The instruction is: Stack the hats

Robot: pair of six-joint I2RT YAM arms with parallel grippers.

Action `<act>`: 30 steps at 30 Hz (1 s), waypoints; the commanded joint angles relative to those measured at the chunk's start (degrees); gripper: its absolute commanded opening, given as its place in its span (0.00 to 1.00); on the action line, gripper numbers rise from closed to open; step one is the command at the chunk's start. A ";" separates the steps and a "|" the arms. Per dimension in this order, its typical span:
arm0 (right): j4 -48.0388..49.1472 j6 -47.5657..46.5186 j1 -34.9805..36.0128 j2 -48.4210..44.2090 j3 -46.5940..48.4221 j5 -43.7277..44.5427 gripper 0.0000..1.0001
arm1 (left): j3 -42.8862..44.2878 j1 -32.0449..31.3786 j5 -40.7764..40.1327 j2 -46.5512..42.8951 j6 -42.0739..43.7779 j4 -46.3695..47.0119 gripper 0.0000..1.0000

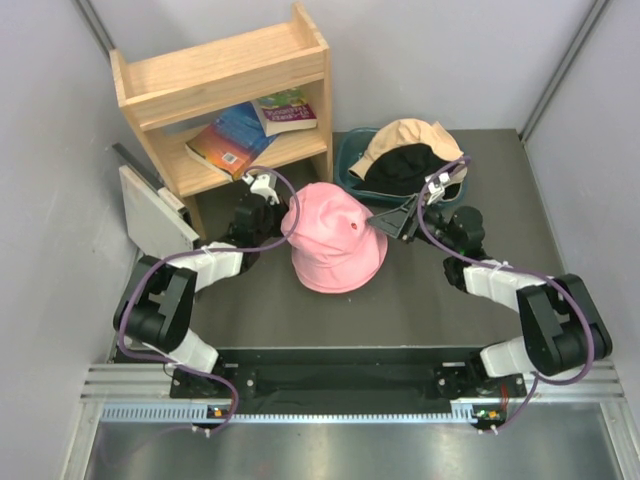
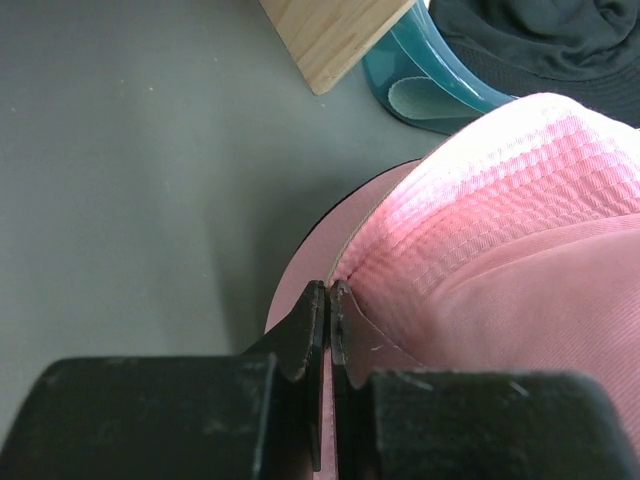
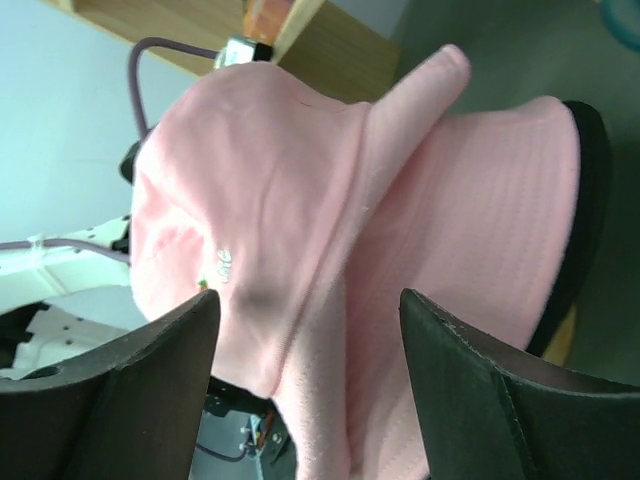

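A pink hat sits in the middle of the table over something dark at its base; the wooden stand is hidden. My left gripper is at its left side, shut on the pink hat's brim. My right gripper is open at the hat's right side, its fingers spread around the pink fabric and closing. A tan hat and a black hat lie piled in the teal tub behind.
A wooden shelf with books stands at the back left. A grey-white board leans beside it. Walls close in on left and right. The teal tub's corner shows in the left wrist view.
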 commanded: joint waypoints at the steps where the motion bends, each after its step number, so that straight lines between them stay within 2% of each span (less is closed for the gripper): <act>1: 13.08 4.51 1.43 0.95 1.35 -5.03 0.72 | 0.68 0.80 -1.64 0.38 0.43 3.89 0.00; 2: 13.61 4.86 1.79 1.57 1.62 -5.56 0.70 | 0.50 0.89 -1.73 0.11 0.34 4.07 0.00; 4: 17.89 7.58 2.58 1.92 2.06 -7.23 0.59 | -0.02 0.89 -1.73 -0.32 0.17 4.33 0.00; 5: 19.66 8.81 2.67 1.66 2.06 -7.49 0.43 | -0.20 0.89 -2.16 -0.50 0.17 4.25 0.00; 8: 17.85 10.06 2.58 -2.18 2.41 -7.59 0.18 | -1.08 0.89 -3.13 -1.38 0.43 4.07 0.00; 10: 11.37 4.98 2.67 -5.53 4.07 -6.45 0.12 | -1.43 1.24 -3.31 -1.99 0.61 3.98 0.00; 11: 4.80 2.95 2.58 -9.20 4.60 -5.83 0.11 | -1.69 1.42 -3.48 -2.17 0.61 3.90 0.00; 14: -9.17 -5.48 2.58 -16.24 6.98 -3.02 0.11 | -2.48 2.03 -3.49 -2.70 0.69 3.90 0.00; 19: -23.10 -15.95 2.67 -25.22 8.04 6.81 0.16 | -3.01 2.56 -2.96 -2.53 0.78 4.34 0.00; 23: -30.67 -20.44 2.23 -29.01 7.34 12.89 0.49 | -3.19 2.74 -2.08 -2.00 0.69 5.12 0.00; 25: -31.21 -20.36 2.14 -27.88 6.73 11.85 0.56 | -3.28 2.74 -1.47 -1.82 0.78 5.57 0.00; 26: -30.43 -19.83 2.14 -26.04 6.20 10.88 0.62 | -3.28 2.74 -1.29 -1.82 0.78 5.83 0.00; 30: -21.91 -12.13 2.06 -21.81 0.24 5.70 0.72 | -3.45 2.74 -1.29 -1.65 1.04 6.27 0.00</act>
